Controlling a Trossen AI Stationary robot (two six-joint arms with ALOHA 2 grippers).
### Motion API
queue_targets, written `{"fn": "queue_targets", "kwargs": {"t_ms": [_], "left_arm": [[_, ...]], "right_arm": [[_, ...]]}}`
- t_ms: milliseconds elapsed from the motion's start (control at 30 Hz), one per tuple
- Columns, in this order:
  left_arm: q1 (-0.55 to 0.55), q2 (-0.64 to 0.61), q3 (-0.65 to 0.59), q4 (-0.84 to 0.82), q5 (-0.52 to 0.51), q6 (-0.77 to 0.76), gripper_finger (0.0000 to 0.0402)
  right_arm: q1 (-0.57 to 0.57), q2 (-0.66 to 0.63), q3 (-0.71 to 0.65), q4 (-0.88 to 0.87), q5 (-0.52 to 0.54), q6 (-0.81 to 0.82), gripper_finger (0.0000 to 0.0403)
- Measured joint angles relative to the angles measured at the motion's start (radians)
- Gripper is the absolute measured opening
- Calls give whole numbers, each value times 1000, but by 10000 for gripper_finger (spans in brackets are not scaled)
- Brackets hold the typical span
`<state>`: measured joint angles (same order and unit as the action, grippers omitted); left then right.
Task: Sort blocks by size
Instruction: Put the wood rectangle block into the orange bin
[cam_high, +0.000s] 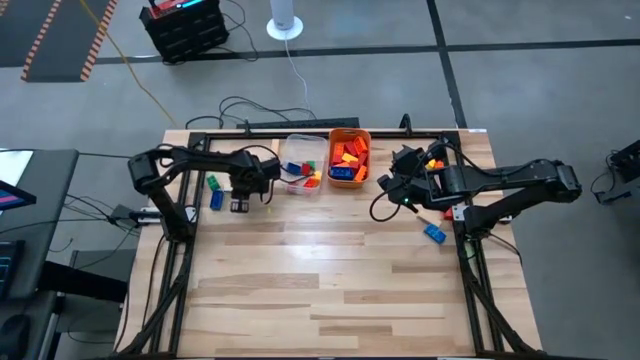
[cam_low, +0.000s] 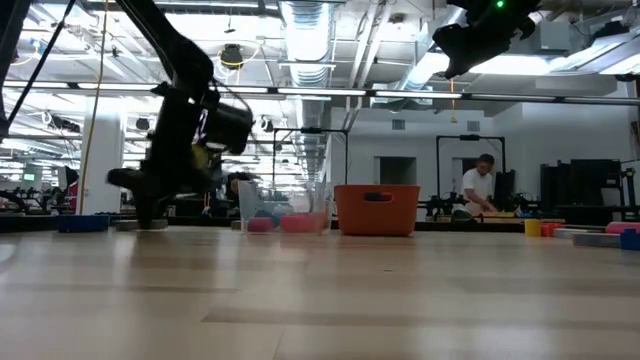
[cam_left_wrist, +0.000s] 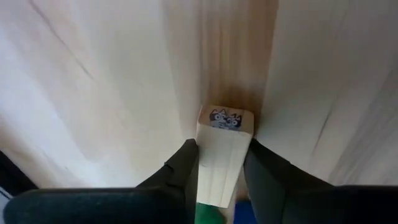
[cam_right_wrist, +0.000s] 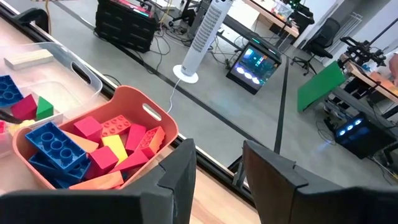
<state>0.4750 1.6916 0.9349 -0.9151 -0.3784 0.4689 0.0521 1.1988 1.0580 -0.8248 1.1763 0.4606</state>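
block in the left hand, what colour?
Plain pale wood block, with a small cartoon print on its end face. Left wrist view shows it best.

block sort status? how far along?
Done: many blocks already sit in the orange tub, some in the clear tub. In hand: left gripper is down on the table, fingers on either side of a wood block. Left: loose blocks by the left arm and right arm. Right gripper is raised and empty.

A: State the light source.
B: Ceiling strip lights (cam_low: 300, 40) show bright and glaring in the low view; the table (cam_high: 330, 290) is evenly lit in the high view, shadows soft.
A: Focus?
B: Left wrist view: the wooden block (cam_left_wrist: 222, 155) close up is soft; the dark fingers (cam_left_wrist: 180, 174) are blurred.
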Motion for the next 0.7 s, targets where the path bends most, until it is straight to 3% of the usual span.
{"fn": "queue_targets", "kwargs": {"t_ms": [300, 533, 700], "left_arm": [[-16, -40, 181, -12, 115, -13, 97], [-44, -40, 368, -54, 116, -30, 98], [-77, -40, 472, 65, 115, -30, 99]], "right_arm": [[0, 0, 0, 0, 0, 2, 163], [0, 0, 0, 0, 0, 2, 163], [0, 0, 0, 0, 0, 2, 163]]}}
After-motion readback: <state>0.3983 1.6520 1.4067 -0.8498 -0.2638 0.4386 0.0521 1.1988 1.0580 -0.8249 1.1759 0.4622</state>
